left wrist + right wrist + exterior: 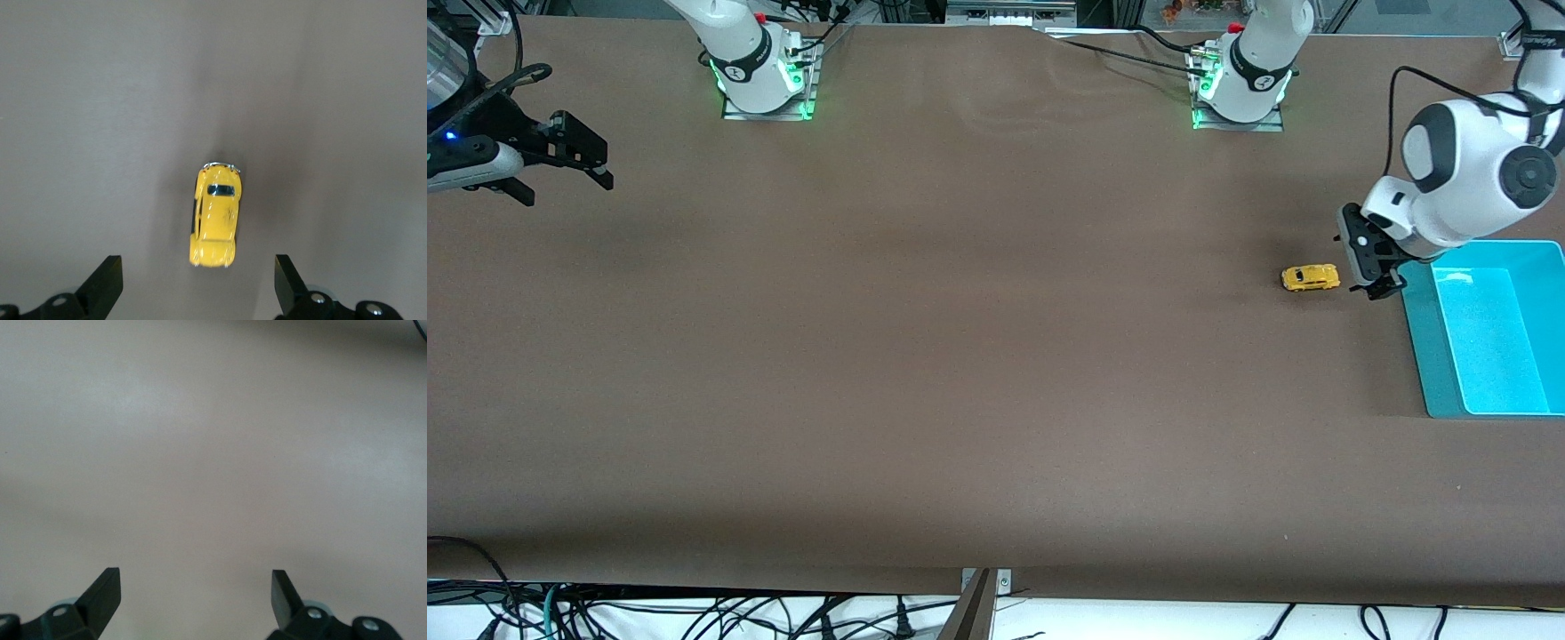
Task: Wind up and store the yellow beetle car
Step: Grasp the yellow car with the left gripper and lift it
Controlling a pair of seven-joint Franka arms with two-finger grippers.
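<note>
The yellow beetle car (pixel 1311 277) rests on the brown table near the left arm's end, between the arm's hand and the middle of the table. My left gripper (pixel 1374 286) hangs low just beside it, between the car and the teal bin, open with nothing in it. In the left wrist view the yellow beetle car (pixel 215 215) lies just ahead of the open left gripper (pixel 198 283), apart from both fingers. My right gripper (pixel 560 169) waits open over the right arm's end of the table; the right gripper (pixel 196 597) sees only bare table.
A teal bin (pixel 1423 342) stands at the left arm's end of the table, right beside the left hand. Both arm bases (pixel 763 76) sit along the table's back edge. Cables hang below the front edge.
</note>
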